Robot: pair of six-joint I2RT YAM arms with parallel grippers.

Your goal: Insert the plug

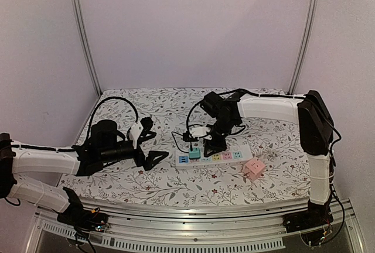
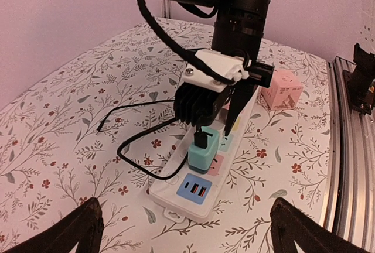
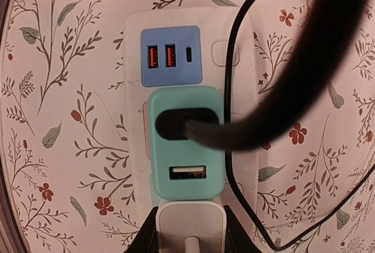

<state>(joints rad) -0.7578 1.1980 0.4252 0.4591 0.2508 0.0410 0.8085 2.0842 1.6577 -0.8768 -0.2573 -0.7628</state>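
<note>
A white power strip with coloured sockets lies mid-table; it also shows in the left wrist view and the right wrist view. A teal adapter sits in it, with a black cable plug in its top port. My right gripper stands straight over the strip just right of the adapter, shut on a white plug. I cannot tell how deep the plug sits. My left gripper is open and empty, left of the strip's end.
A pink cube adapter lies right of the strip. The black cable loops on the floral cloth left of the strip. A metal rail runs along the table's near edge.
</note>
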